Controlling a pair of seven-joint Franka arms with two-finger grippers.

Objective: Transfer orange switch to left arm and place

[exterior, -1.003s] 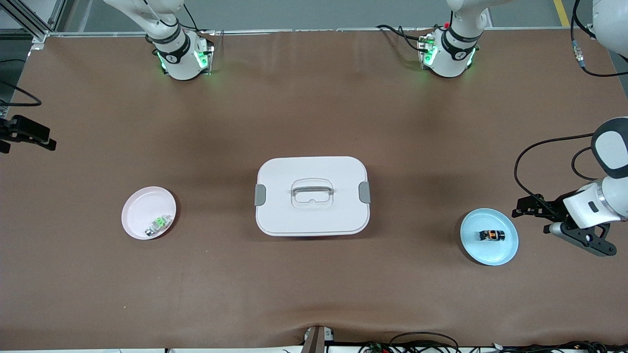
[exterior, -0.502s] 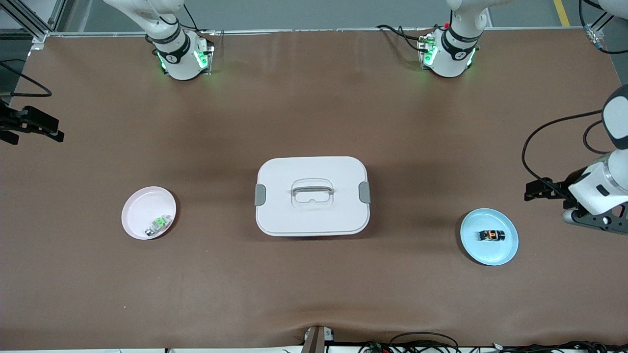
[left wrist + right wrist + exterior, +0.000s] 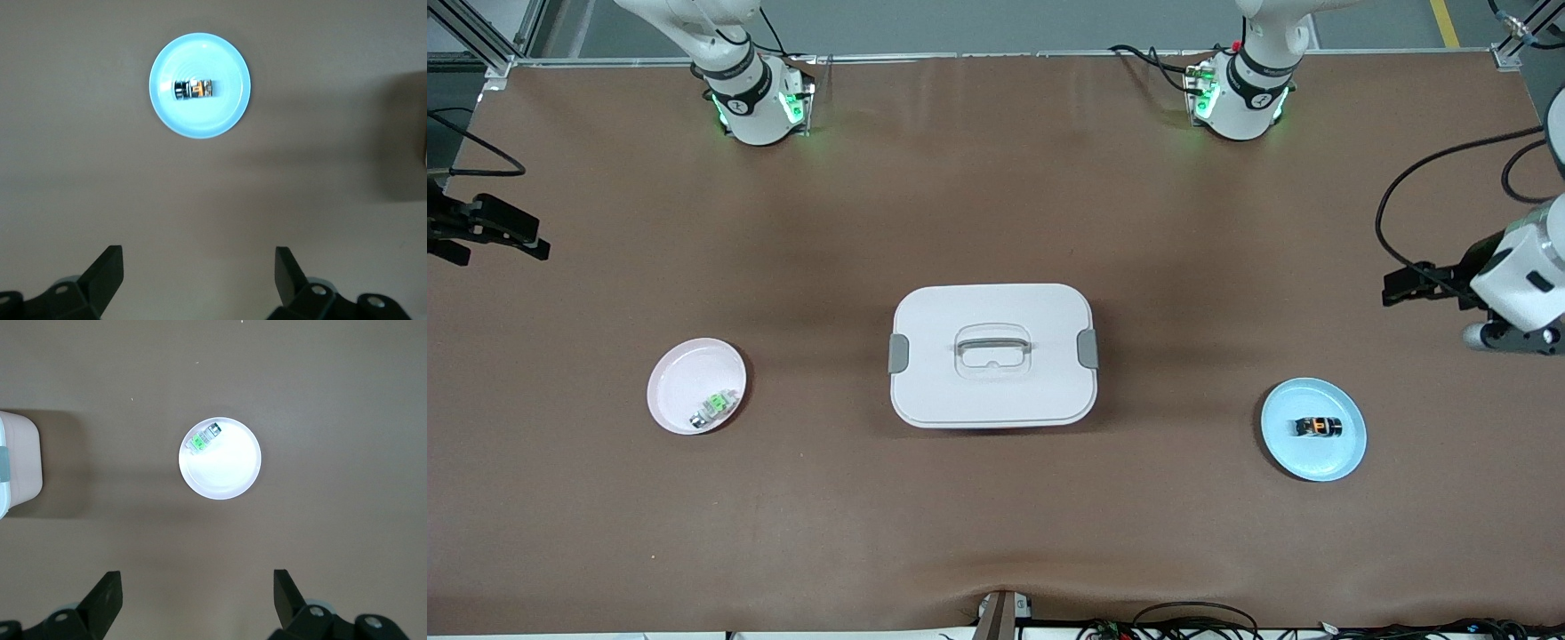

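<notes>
Though tiny, orange switch (image 3: 1319, 428), black ends

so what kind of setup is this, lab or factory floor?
Most likely a robotics lab test bench: two Franka arms bolted to a brown-covered table, aluminium framing at one corner, loose cabling along the table edge, and staged props: white box, blue plate, pink plate.

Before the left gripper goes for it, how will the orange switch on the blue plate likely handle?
The orange switch looks rounded and lies on its side, so a nudge may roll it. It is tiny against the blue plate, so probably light and easily knocked. The plate's glossy surface could let it slide as the open left gripper closes.
</notes>
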